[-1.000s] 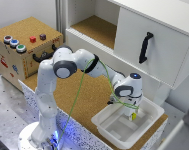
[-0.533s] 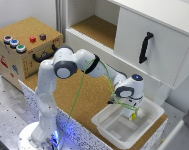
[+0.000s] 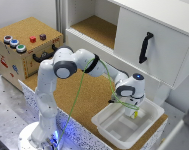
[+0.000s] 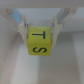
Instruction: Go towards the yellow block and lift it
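Note:
The yellow block (image 4: 41, 41) is a small bright yellow cube with dark marks like "T" and "S" on its faces. In the wrist view it sits between my two fingers (image 4: 22, 27), which press against both of its sides. In the exterior view it shows as a small yellow spot (image 3: 136, 114) under my gripper (image 3: 133, 112), inside the white tray (image 3: 100, 123). The gripper (image 4: 41, 33) is shut on the block, low in the tray. I cannot tell whether the block still touches the tray floor.
A wooden box with coloured buttons (image 3: 24, 47) stands at the exterior view's left. A white cabinet door with a black handle (image 3: 145, 47) is behind the tray, beside an open shelf (image 3: 96, 27). The tray sits on a cork-topped table (image 3: 89, 95).

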`<state>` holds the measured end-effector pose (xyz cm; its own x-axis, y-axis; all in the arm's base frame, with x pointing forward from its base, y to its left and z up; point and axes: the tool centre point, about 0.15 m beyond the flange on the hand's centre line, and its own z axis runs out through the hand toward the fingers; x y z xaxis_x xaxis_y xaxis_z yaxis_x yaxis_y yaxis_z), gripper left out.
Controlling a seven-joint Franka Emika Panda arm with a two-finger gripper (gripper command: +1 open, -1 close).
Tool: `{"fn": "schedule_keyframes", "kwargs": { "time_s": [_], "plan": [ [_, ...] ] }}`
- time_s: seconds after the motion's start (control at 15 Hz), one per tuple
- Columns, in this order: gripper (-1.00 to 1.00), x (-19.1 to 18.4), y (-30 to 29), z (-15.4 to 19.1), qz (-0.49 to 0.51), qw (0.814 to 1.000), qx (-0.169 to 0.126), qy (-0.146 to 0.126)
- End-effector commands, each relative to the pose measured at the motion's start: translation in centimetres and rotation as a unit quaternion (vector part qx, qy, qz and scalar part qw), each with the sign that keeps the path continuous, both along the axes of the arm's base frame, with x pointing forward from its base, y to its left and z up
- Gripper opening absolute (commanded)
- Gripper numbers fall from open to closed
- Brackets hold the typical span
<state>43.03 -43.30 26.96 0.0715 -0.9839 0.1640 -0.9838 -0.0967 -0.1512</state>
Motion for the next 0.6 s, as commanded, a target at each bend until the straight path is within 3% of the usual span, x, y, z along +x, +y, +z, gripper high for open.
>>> {"fn": "schedule_keyframes", "kwargs": {
  "time_s": [0.0, 0.53],
  "plan": [
    [-1.0, 1.0, 3.2, 6.5, 0.06, 0.993, -0.002, -0.098],
    [-1.0, 2.5, 13.6, 9.7, 0.21, 0.97, -0.014, -0.122]
  ]
}}
